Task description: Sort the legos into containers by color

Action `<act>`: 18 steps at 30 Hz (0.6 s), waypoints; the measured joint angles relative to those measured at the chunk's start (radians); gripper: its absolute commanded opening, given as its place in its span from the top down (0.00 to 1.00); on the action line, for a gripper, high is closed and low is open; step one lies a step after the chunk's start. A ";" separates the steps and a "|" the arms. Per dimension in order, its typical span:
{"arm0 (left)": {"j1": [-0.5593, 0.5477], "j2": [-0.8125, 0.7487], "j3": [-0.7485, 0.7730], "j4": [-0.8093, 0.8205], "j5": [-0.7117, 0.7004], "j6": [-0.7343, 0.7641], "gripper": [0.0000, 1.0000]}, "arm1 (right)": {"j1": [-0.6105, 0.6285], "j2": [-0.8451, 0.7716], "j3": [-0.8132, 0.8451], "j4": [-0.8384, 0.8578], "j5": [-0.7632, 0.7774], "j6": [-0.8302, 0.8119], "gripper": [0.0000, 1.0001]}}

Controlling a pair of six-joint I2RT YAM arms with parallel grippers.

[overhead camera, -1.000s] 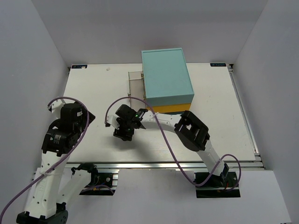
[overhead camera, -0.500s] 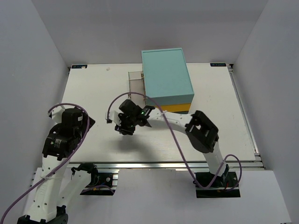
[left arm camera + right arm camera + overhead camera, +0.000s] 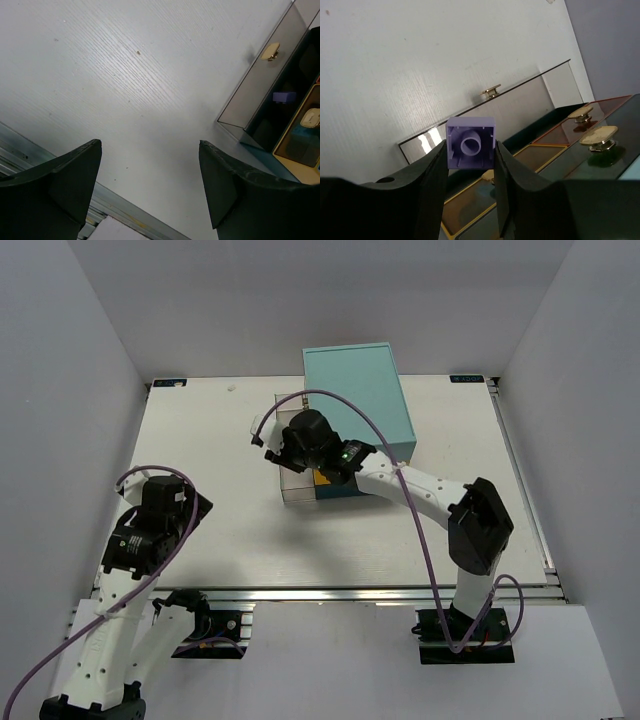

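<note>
Right gripper: I am seeing the jaws clamping a purple lego by two opposite sides, its hollow underside facing the wrist camera.
Lego position: it is hanging in the air in front of the clear drawer. I cannot tell whether it is directly over the drawer's opening or just outside the front panel.
Clear drawer: it is standing pulled out from the 9 o'clock side of the cabinet, with a brass handle on its front.
Second purple brick: it is showing at 3 o'clock in the left wrist view, lying behind that drawer's front panel.
Cabinet: it is sitting at 12 o'clock on the table, light teal on top with a yellow layer showing beneath.
Right arm: it is reaching from 5 o'clock across to the drawer side of the cabinet.
Left gripper: the fingers are standing wide apart with nothing between them, hovering over bare table at 8 o'clock, well apart from the cabinet.
</note>
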 measured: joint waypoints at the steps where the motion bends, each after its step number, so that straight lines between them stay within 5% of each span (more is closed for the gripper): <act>1: 0.000 -0.002 0.000 0.003 0.003 0.000 0.12 | 0.003 0.008 0.000 0.008 0.014 -0.009 0.96; 14: -0.002 -0.060 -0.040 0.018 0.027 -0.021 0.12 | -0.010 0.187 0.137 -0.074 0.109 -0.138 0.83; 18: -0.002 -0.067 -0.052 0.017 0.034 -0.025 0.12 | -0.010 0.210 0.160 -0.119 0.127 -0.195 0.69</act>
